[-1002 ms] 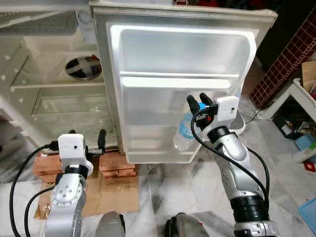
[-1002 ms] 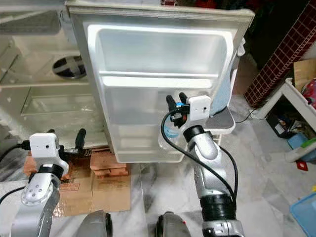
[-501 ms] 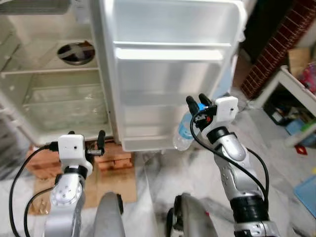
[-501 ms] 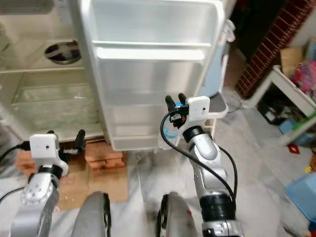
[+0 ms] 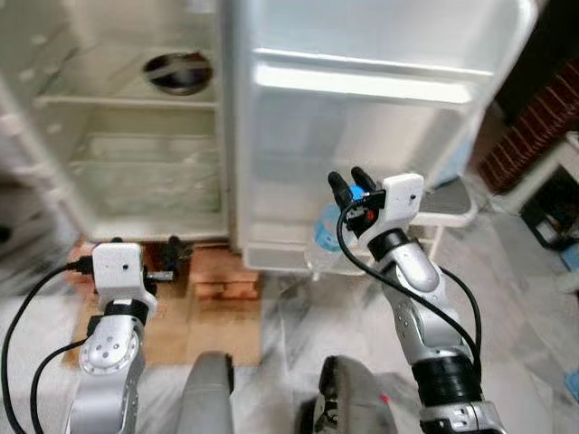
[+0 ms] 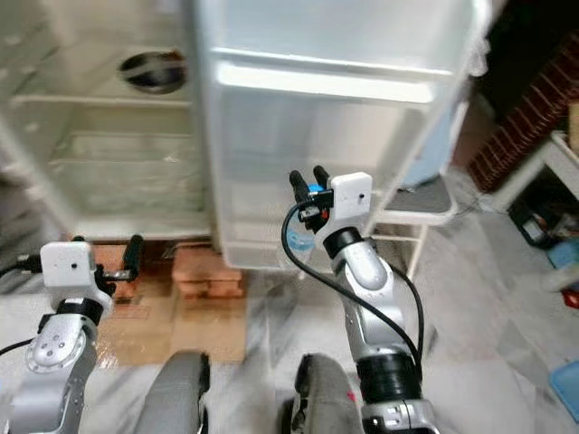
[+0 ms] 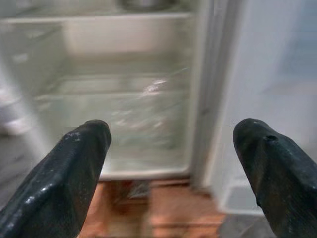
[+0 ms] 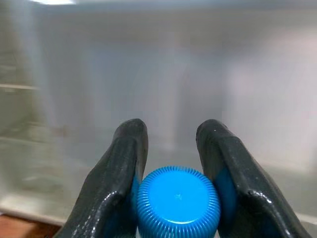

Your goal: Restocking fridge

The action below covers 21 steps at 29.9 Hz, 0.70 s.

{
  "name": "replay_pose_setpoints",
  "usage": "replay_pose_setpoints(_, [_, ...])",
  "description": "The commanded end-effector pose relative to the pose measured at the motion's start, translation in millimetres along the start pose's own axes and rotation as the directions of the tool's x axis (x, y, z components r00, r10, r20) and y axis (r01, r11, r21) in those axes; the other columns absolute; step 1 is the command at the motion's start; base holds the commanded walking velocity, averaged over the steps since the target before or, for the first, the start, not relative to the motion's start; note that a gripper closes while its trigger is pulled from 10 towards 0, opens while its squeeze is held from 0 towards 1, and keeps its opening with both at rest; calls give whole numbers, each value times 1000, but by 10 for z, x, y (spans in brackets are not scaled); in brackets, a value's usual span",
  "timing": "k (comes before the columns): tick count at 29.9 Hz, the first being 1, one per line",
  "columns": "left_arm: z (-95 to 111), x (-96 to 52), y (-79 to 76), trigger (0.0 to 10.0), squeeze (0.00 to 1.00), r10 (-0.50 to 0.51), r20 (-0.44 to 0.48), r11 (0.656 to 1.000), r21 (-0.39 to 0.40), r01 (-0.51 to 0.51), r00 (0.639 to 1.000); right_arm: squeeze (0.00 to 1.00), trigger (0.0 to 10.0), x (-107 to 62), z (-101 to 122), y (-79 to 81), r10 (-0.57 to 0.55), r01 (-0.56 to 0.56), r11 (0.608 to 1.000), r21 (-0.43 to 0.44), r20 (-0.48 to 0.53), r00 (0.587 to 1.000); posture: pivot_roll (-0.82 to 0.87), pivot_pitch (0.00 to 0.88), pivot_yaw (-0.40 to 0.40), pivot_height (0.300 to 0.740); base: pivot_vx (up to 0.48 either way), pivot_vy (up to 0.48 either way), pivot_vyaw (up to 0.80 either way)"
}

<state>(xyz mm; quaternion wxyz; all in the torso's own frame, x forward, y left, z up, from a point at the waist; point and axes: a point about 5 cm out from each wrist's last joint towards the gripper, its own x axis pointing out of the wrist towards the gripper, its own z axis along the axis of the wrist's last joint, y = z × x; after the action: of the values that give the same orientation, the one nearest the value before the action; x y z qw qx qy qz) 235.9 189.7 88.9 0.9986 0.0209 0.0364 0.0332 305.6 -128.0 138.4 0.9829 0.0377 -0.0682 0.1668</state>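
A marble floor (image 5: 534,334) lies before the open fridge (image 5: 136,136), which stands on bricks (image 5: 217,271). The right gripper (image 5: 351,183) pinches a blue-capped water bottle (image 5: 327,237) near the fridge door (image 5: 380,117); its label is unreadable. The left gripper (image 7: 171,148) is spread.

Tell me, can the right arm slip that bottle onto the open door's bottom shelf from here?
Probably yes: the right gripper holds the bottle just before the door shelf, nothing between.

Spread jaws before fridge (image 7: 119,89) shelves
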Motion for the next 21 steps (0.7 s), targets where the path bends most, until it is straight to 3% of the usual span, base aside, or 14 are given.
replay_pose_setpoints(1, [0, -10, -8, 10000, 0, -10, 1, 1000, 10, 10, 1000, 0, 10000, 9, 66, -37, -16, 16, 1000, -3, 32, 999, 38, 109, -64, 655, 405, 0, 0])
replay_pose_setpoints(7, [5, 6, -22, 10000, 0, -14, 2, 1000, 11, 14, 1000, 0, 10000, 17, 67, -38, -16, 16, 1000, -4, 32, 999, 37, 109, -64, 655, 335, 0, 0])
replay_pose_setpoints(21, [21, -4, 8, 10000, 0, 1, 8, 1000, 7, -1, 1000, 0, 10000, 82, 83, -1, 11, -11, 1000, 5, 40, 999, 59, 127, -69, 655, 0, 0, 0])
